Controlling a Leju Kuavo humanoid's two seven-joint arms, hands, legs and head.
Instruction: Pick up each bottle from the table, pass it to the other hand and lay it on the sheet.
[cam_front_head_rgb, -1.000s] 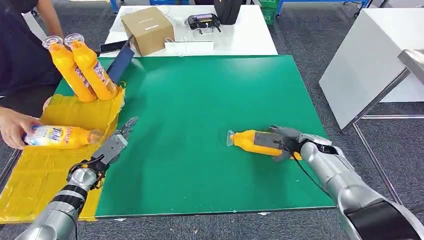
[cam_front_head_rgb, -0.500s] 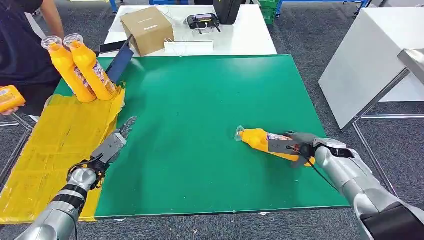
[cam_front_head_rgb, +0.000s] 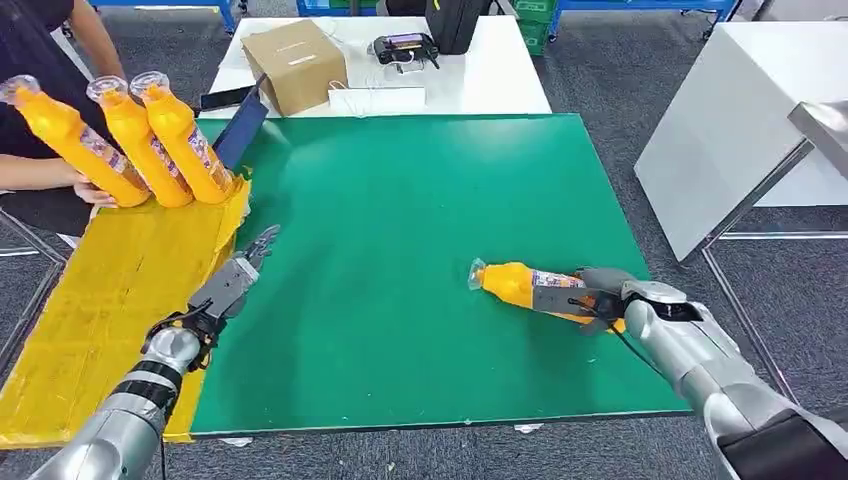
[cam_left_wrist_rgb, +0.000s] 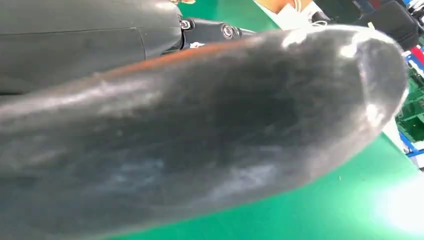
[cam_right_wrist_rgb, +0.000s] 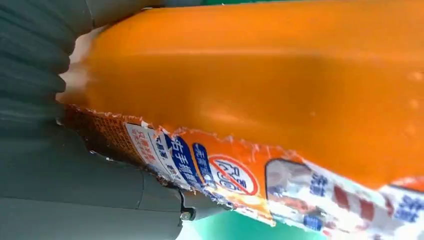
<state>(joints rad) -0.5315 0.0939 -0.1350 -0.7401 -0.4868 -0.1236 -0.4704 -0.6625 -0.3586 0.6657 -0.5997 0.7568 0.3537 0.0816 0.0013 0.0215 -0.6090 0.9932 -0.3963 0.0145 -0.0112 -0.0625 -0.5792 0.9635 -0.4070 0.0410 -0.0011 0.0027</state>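
The right robot hand (cam_front_head_rgb: 600, 296) had its fingers wrapped around an orange bottle (cam_front_head_rgb: 530, 287), gripping it by the fat end, with the clear cap pointing across the green counter (cam_front_head_rgb: 400, 200) toward the middle. From where I stood I could not tell whether the bottle touched the green surface or hung just above it. Close up, its label (cam_right_wrist_rgb: 215, 170) was torn and ragged along one edge.

The left robot hand (cam_front_head_rgb: 235, 277) held nothing, its fingers stretched out straight and slightly apart, hovering at the border where the green met the yellow sheet (cam_front_head_rgb: 110, 290). At the far end of that sheet three more orange bottles (cam_front_head_rgb: 130, 140) leaned side by side, caps up and tilted the same way. A person's hand (cam_front_head_rgb: 85, 185) rested against the outermost one. Behind the green counter stood a white table (cam_front_head_rgb: 480, 70) with a cardboard box (cam_front_head_rgb: 296, 62) on it
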